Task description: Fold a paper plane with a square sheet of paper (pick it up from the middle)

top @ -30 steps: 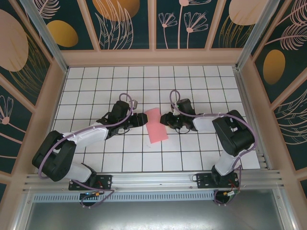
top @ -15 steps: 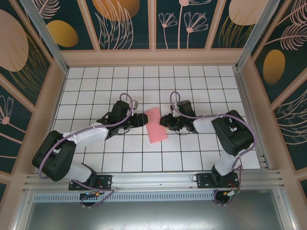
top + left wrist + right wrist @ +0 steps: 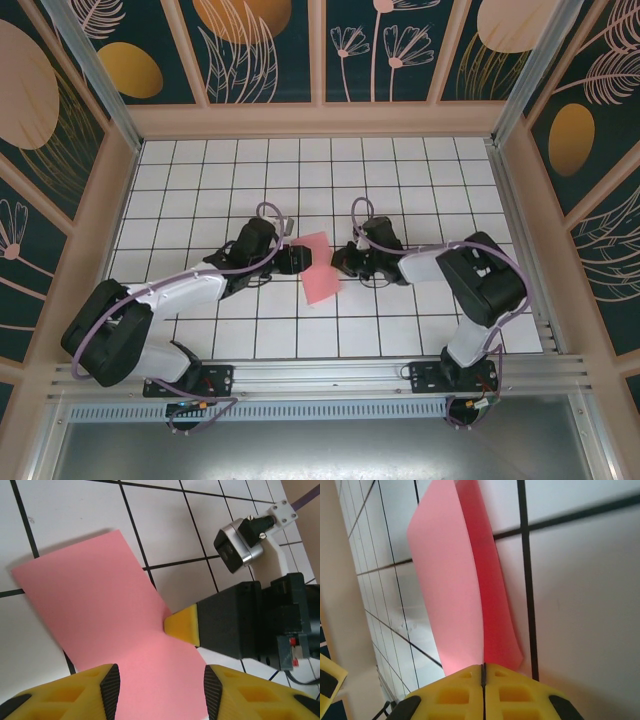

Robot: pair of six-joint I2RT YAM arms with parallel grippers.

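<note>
Judging by the pics, the task is at an early stage. The paper (image 3: 320, 268) is found approx. mid-table (image 3: 200, 170), midway betw. the left and right edges and a bit nearer the near edge than the far one. Its right edge is pinched by the right gripper (image 3: 338, 262): in the right wrist view the yellow fingers (image 3: 455, 690) are pressed together w/ the sheet (image 3: 450, 580) coming out from betw. them. Two pink surfaces are seen there, a paler one raised over a darker one, so the sheet is taken to be doubled over or curled up at that side; which of the two can't be told.

The left gripper (image 3: 297, 258) is held at the paper's left edge w/ its fingers apart, nothing clamped. In the left wrist view the sheet (image 3: 100, 605) is seen betw. and beyond the fingertips of that gripper (image 3: 161, 687), and the tip of the right gripper (image 3: 182, 625) is seen at the opposite edge. Whether the left fingers touch the paper can't be told.

At most one fold is judged done. No pointed tip, no wings and no long middle crease are seen, so nearly all of the plane is left to be made.
</note>
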